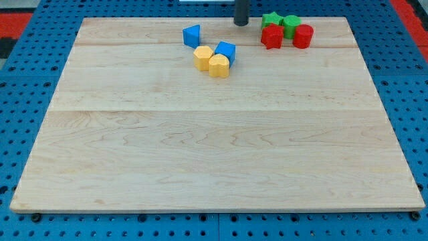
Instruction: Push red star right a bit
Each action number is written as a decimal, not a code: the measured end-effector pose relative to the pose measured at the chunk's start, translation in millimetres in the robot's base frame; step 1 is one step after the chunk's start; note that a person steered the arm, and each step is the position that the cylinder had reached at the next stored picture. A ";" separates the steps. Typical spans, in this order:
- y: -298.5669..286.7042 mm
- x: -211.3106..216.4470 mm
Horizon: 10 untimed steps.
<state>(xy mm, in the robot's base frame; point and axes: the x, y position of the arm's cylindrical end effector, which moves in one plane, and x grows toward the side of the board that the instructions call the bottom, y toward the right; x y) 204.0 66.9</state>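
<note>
The red star (271,37) sits near the view's top right on the wooden board (214,134). A red cylinder (303,36) stands to its right, apart by a small gap. A green star (271,19) and a green block (291,24) lie just behind them, touching the red star. My tip (241,23) is at the view's top, to the upper left of the red star, a short gap away and touching no block.
A blue triangular block (192,35) lies left of my tip. A blue cube (225,51), a yellow hexagon-like block (203,57) and a yellow heart-like block (219,65) cluster below it. A blue pegboard surrounds the board.
</note>
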 end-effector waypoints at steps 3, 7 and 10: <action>32.9 0.0; 24.6 40.7; 22.6 41.8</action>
